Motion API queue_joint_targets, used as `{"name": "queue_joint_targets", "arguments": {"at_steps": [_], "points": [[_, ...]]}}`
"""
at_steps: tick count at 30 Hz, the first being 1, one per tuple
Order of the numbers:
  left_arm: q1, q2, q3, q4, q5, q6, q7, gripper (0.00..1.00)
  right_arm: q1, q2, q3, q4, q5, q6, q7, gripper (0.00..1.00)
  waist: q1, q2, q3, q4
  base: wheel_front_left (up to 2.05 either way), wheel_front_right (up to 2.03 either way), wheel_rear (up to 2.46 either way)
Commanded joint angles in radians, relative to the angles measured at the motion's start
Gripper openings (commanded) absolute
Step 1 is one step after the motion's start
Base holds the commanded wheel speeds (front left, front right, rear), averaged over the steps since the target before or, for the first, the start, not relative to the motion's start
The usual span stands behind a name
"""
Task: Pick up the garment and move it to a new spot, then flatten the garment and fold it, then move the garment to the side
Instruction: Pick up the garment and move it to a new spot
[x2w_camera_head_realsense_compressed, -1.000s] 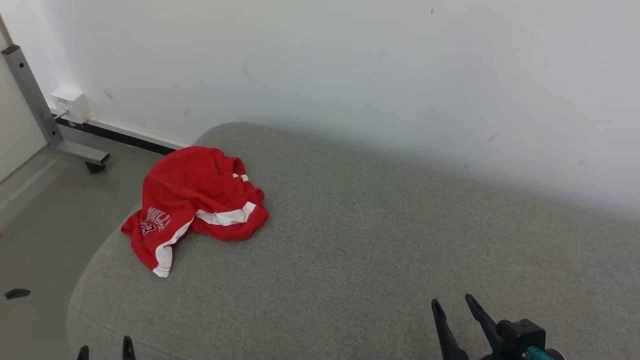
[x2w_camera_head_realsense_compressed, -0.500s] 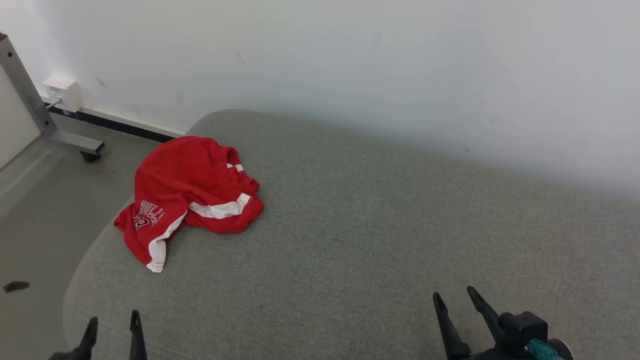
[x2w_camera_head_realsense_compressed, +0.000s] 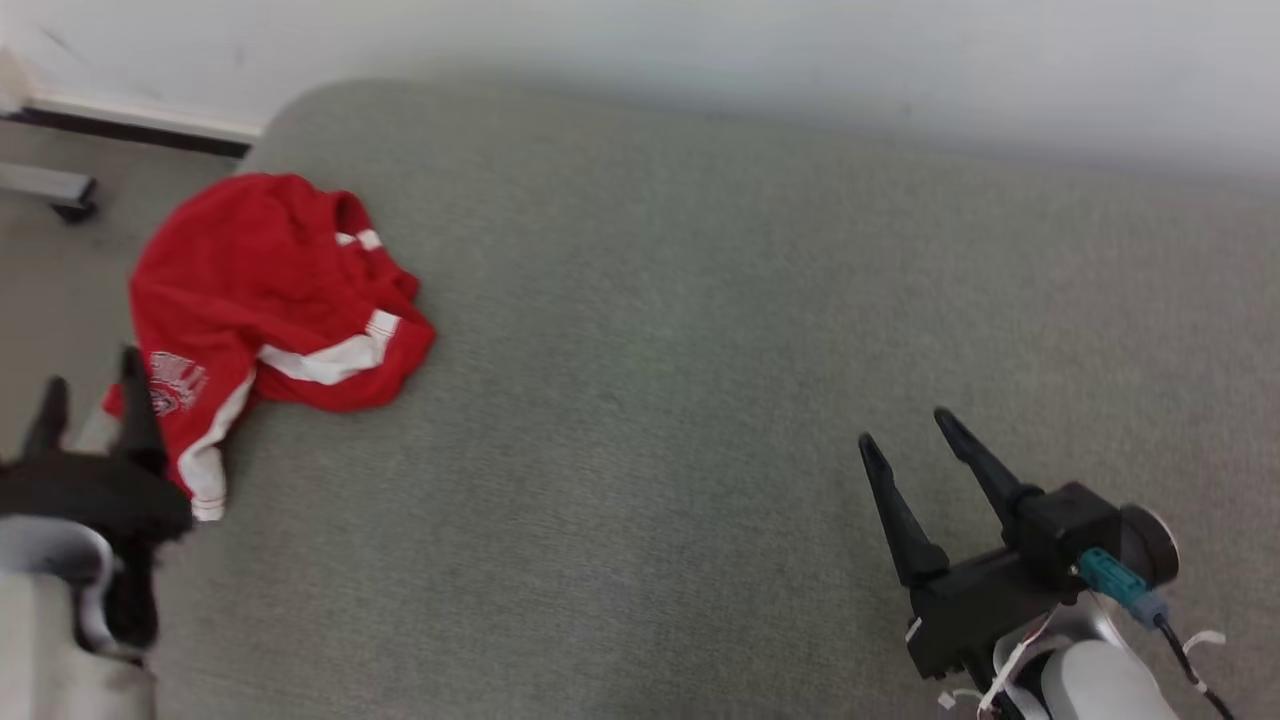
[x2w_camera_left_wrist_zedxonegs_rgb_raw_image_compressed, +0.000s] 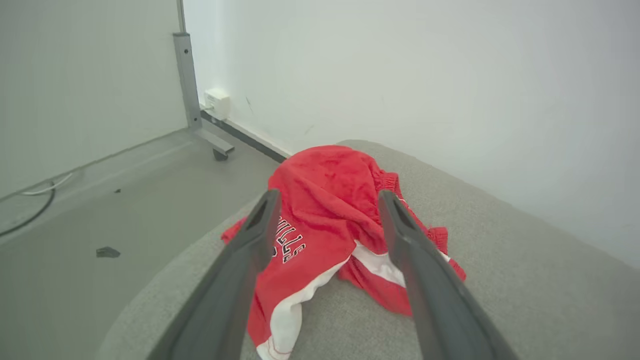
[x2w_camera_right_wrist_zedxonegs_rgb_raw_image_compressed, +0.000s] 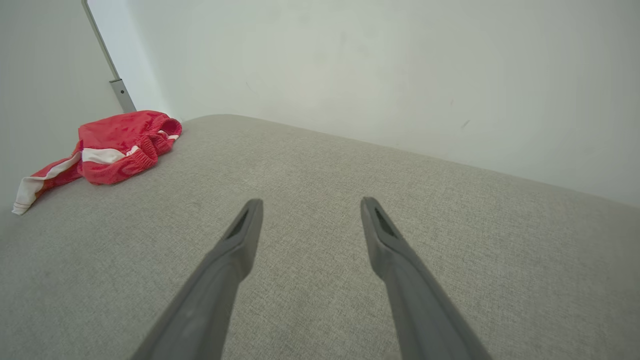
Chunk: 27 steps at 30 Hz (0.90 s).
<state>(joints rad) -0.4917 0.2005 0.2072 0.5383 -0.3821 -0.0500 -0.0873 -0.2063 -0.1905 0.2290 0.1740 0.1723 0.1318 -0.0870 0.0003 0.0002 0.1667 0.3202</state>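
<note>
I found the grey cushion bare across its whole middle and right. My right gripper, fingers spread wide, had open room ahead and to both sides. The white wall closed off the far edge along its full length. The red garment was the one lump on the surface, heaped near the rounded left corner with one end reaching the cushion's edge. My left gripper, fingers apart, hung at that end. Whether it touched the cloth I could not tell. Past the corner lay the floor, where a metal frame leg stood by the wall, well apart from the garment.
</note>
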Motion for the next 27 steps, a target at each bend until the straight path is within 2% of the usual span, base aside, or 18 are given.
{"name": "queue_joint_targets", "arguments": {"at_steps": [1, 6, 11, 13, 16, 18, 22, 25, 27], "points": [[-0.027, 0.012, 0.02, 0.013, -0.022, 0.0, 0.018, 1.0, -0.022, -0.004, 0.008, -0.013, -0.007, -0.003, 0.003, 1.0, -0.0003, -0.0002, 0.171, -0.132, 0.0, 0.0, 0.0], [-0.148, 0.074, 0.123, 0.073, -0.156, 0.011, 0.163, 1.0, -0.066, -0.006, 0.026, -0.073, -0.014, -0.003, 0.003, 1.0, -0.0003, -0.0002, 0.277, -0.206, 0.0, 0.0, 0.0], [-0.227, 0.154, 0.201, 0.091, -0.243, 0.054, 0.315, 1.0, -0.094, 0.0, 0.029, -0.122, -0.02, -0.003, 0.002, 1.0, -0.0003, -0.0002, 0.36, -0.259, 0.0, 0.0, 0.0], [-0.251, 0.18, 0.232, 0.075, -0.264, 0.086, 0.33, 1.0, -0.103, 0.0, 0.03, -0.137, -0.025, -0.003, -0.001, 1.0, -0.0003, -0.0002, 0.39, -0.274, 0.0, 0.0, 0.0], [-0.268, 0.18, 0.27, 0.074, -0.303, 0.143, 0.401, 1.0, -0.115, 0.005, 0.026, -0.152, -0.028, -0.003, -0.007, 1.0, -0.0003, -0.0002, 0.421, -0.29, 0.0, 0.0, 0.0], [-0.284, 0.193, 0.299, 0.063, -0.332, 0.212, 0.483, 1.0, -0.129, 0.011, 0.028, -0.157, -0.025, -0.003, -0.014, 1.0, -0.0003, -0.0002, 0.44, -0.305, 0.0, 0.0, 0.0], [-0.273, 0.197, 0.298, 0.047, -0.337, 0.305, 0.605, 1.0, -0.139, 0.012, 0.03, -0.147, -0.019, -0.003, -0.025, 1.0, -0.0003, -0.0002, 0.449, -0.32, 0.0, 0.0, 0.0], [-0.231, 0.176, 0.284, 0.042, -0.339, 0.348, 0.69, 1.0, -0.137, 0.014, 0.032, -0.134, -0.013, -0.003, -0.03, 1.0, -0.0003, -0.0002, 0.443, -0.33, 0.0, 0.0, 0.0], [-0.218, 0.163, 0.283, 0.038, -0.353, 0.355, 0.722, 1.0, -0.136, 0.014, 0.032, -0.13, -0.012, -0.003, -0.032, 1.0, -0.0003, -0.0002, 0.44, -0.332, 0.0, 0.0, 0.0]]}}
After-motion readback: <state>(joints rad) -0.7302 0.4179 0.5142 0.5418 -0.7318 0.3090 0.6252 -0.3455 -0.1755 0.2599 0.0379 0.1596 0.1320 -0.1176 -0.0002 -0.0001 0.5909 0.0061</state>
